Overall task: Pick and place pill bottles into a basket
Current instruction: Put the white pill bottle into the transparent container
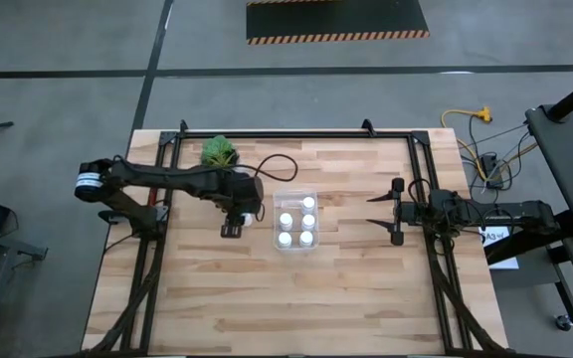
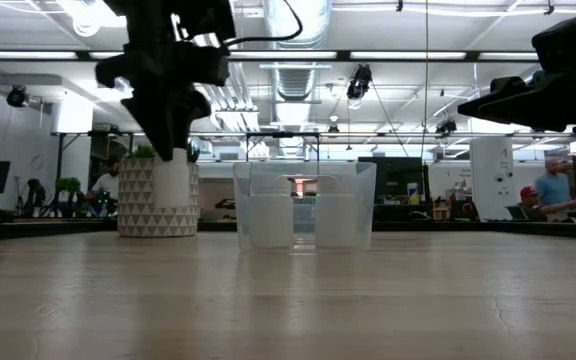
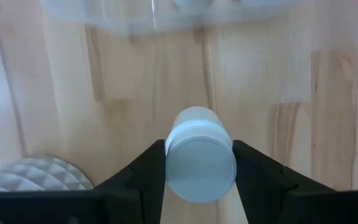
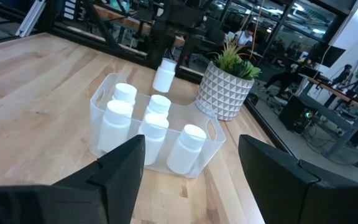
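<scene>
My left gripper (image 3: 199, 148) is shut on a white pill bottle (image 3: 197, 134) and holds it above the wood table, between the potted plant (image 4: 229, 84) and the basket (image 4: 157, 134). In the right wrist view this pill bottle (image 4: 164, 74) hangs just beyond the basket's far wall. The basket (image 1: 296, 221) is a clear low bin at the table's middle. Several white pill bottles stand upright in it on their bases. My right gripper (image 1: 378, 211) waits open at the table's right side, level, its fingers pointing at the basket. My left gripper pinches the bottle's cap end (image 3: 166, 163) between its two fingers, one on each side. The fingers come from above, pointing steeply down. The bottle hangs below them, nearly upright and clear of the table.
The white patterned pot with the green plant (image 1: 219, 151) stands at the far left, close behind the left gripper. A black frame (image 1: 296, 134) runs along the table's far and side edges. Bare wood lies along the table's near side (image 1: 286, 308).
</scene>
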Controlling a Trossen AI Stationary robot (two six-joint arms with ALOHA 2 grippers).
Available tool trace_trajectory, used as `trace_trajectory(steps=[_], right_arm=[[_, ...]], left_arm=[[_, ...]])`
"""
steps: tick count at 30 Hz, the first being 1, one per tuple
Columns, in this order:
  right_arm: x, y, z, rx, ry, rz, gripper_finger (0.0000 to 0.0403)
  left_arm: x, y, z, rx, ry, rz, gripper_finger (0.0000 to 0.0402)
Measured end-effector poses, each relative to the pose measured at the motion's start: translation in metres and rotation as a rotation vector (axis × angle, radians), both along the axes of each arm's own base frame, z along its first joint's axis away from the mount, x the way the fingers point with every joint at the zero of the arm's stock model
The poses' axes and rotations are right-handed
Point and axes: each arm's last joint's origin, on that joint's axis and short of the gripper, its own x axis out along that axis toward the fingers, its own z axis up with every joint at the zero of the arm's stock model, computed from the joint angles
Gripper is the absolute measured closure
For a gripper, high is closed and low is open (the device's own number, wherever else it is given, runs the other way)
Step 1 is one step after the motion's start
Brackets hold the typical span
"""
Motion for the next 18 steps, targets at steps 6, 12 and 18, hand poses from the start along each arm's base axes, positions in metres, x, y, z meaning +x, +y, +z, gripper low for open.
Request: trace_trajectory(steps=[6,12,18], right_arm=[[0.000,0.000,0.000,0.000,0.000,-0.001,0.0154],[0.000,0.000,0.000,0.000,0.001,0.000,0.0154],[0.000,0.000,0.000,0.000,0.001,0.000,0.0154]], left_arm=[[0.017,0.001,0.012,0.009,-0.004,-0.029,0.0258],[0.040,0.003,0.020,0.023,0.011,-0.072,0.0258],[0.058,0.005,0.036,0.044,-0.017,-0.105,0.0258]])
